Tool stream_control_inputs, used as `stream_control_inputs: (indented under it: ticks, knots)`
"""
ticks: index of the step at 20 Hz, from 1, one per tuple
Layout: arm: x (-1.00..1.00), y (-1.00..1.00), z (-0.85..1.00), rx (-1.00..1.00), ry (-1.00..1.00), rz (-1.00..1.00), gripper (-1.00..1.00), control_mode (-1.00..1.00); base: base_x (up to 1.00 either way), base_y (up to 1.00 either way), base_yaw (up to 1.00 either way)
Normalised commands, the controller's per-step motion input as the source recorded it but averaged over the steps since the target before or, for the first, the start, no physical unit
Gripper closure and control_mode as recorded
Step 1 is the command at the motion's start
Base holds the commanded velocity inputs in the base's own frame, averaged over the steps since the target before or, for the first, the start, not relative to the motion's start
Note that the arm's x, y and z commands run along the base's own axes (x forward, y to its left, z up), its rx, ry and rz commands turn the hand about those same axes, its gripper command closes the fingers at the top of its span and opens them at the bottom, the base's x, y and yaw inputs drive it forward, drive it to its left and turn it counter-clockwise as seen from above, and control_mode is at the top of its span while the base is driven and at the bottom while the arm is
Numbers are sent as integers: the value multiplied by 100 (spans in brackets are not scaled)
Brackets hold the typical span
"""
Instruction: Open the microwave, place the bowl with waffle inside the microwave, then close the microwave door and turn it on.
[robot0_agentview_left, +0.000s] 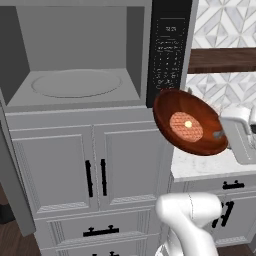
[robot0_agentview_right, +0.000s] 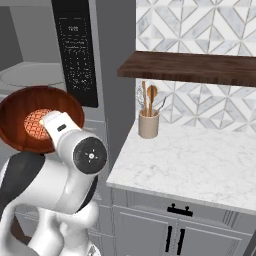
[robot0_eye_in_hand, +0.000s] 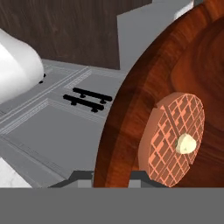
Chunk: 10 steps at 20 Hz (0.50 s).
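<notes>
Grey panelled cabinets (robot0_agentview_left: 75, 165) stood below the open grey built-in microwave (robot0_agentview_left: 75, 82); the shallow reddish-brown wooden bowl with waffle (robot0_agentview_left: 190, 122) hung steeply tilted beside its keypad; the gripper (robot0_eye_in_hand: 111, 177) pinched the rim, jaws narrow; judged stiff, light, contents liable to slide.

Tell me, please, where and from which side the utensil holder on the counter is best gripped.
Grip the utensil holder across its plain round wall, probably from the front, over the marble counter. It stands upright, and the utensils rising from its mouth block a grasp from above.
</notes>
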Motion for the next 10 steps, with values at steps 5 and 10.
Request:
stream_control_inputs:
  ticks: [5, 10]
  knots:
    - [-5, 100, 17, 0, -7, 0, 100, -100, 0, 0, 0]
    - [0, 100, 38, 1, -15, -5, 100, -100, 0, 0, 0]
